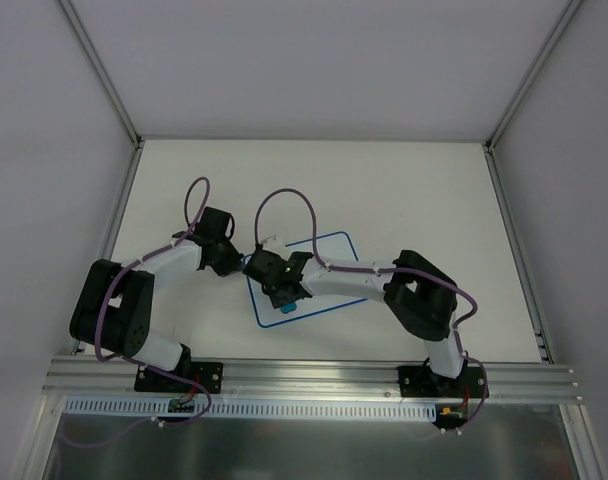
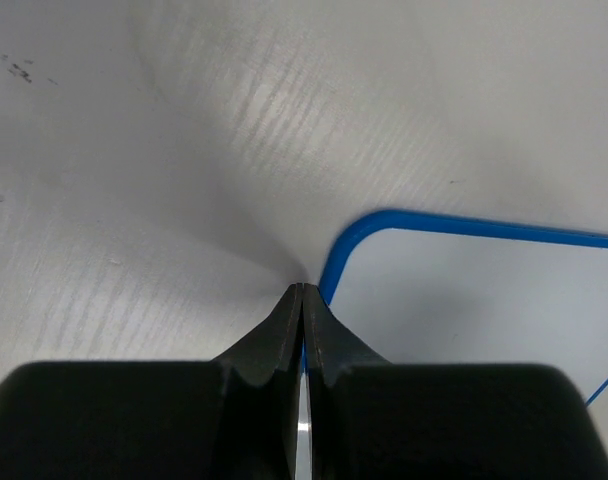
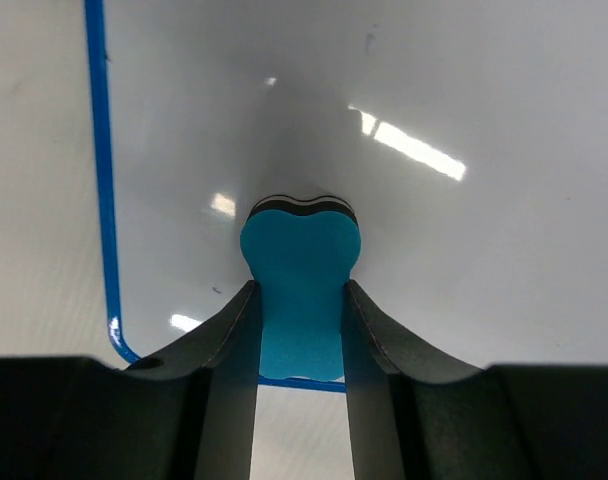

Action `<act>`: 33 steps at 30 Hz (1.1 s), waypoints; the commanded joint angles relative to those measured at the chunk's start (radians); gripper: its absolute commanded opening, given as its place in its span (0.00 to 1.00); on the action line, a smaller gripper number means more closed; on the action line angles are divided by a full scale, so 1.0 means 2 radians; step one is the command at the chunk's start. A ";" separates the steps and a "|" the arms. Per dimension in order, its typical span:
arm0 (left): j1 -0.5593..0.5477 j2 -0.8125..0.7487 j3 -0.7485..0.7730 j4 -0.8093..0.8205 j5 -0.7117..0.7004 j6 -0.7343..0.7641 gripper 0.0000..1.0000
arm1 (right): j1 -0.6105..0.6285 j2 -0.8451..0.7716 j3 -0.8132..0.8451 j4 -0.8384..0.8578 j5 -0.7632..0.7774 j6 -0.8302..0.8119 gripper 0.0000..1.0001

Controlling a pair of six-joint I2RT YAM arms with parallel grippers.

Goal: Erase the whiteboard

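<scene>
with right gripper [image 3: 299, 287] clamped on the blue eraser [image 3: 300, 300], press its pad flat on the whiteboard [image 3: 434, 250], lying near the middle of the table [image 1: 414, 190], and sweep evenly. brace left gripper [image 2: 301, 290], jaws together, at the board's corner against sliding.

Item count: one whiteboard [image 1: 319, 250], one blue eraser [image 3: 300, 290], one table [image 1: 404, 190], two robot arms: left arm [image 1: 174, 262], right arm [image 1: 354, 285].

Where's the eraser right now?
The eraser sits clamped in the right gripper, pressed to the whiteboard near its near-left corner, mid-table in the top view.
</scene>
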 commanded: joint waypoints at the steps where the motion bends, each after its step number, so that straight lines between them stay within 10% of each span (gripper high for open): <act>1: 0.009 -0.001 -0.004 -0.025 -0.014 0.002 0.00 | -0.016 -0.015 -0.043 -0.088 0.042 0.002 0.00; 19: 0.010 -0.044 -0.008 -0.025 -0.003 0.042 0.00 | -0.053 -0.019 -0.022 -0.052 0.000 -0.034 0.00; 22: 0.008 -0.066 -0.010 -0.025 -0.002 0.052 0.01 | -0.054 -0.025 -0.015 -0.051 -0.004 -0.033 0.18; 33: -0.052 -0.102 -0.006 -0.026 -0.016 0.050 0.70 | -0.085 -0.080 -0.014 -0.050 -0.004 -0.027 0.74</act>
